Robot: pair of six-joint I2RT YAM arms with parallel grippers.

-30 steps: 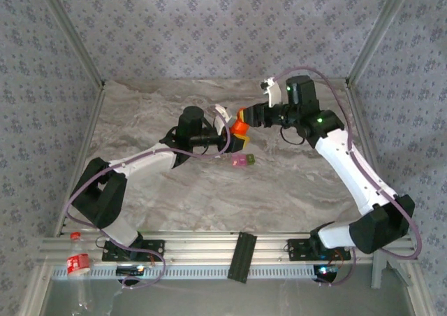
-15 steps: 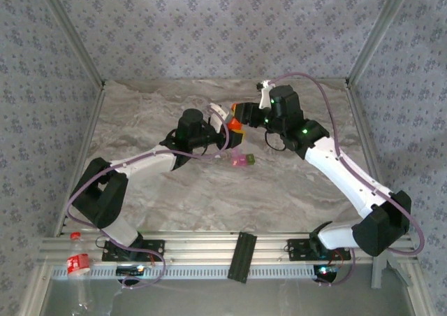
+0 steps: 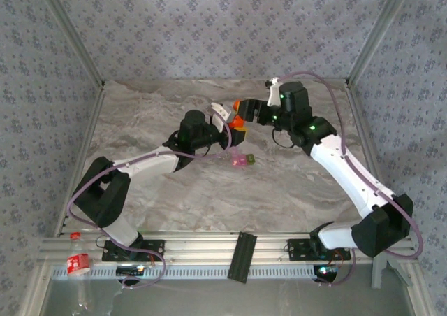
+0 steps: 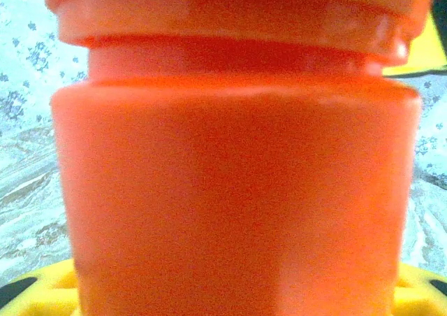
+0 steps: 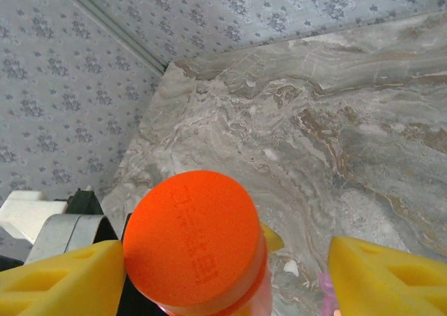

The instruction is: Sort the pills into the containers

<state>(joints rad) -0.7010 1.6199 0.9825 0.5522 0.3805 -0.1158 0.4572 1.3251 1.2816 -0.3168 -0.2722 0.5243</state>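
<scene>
Top external: containers [image 3: 242, 161] contents unclear — left gripper [image 3: 232, 128] clamps bottle [image 4: 230, 190], right gripper [image 3: 244, 110] apart.

Left arm: stretched forward and inward, forearm low, wrist turned toward the centre. Left gripper [image 3: 232, 126] clamped on the orange bottle [image 3: 238, 123], my yellow pads [image 4: 42, 295] at either side of its body.

Right arm: shoulder link leaning inward, forearm reaching in from the right, wrist pointing left. Right gripper [image 5: 227, 249] jaws spread wide, straddling the bottle's top. One finger [image 5: 63, 281] sits just beside the cap's edge, the other stands apart from it.
</scene>
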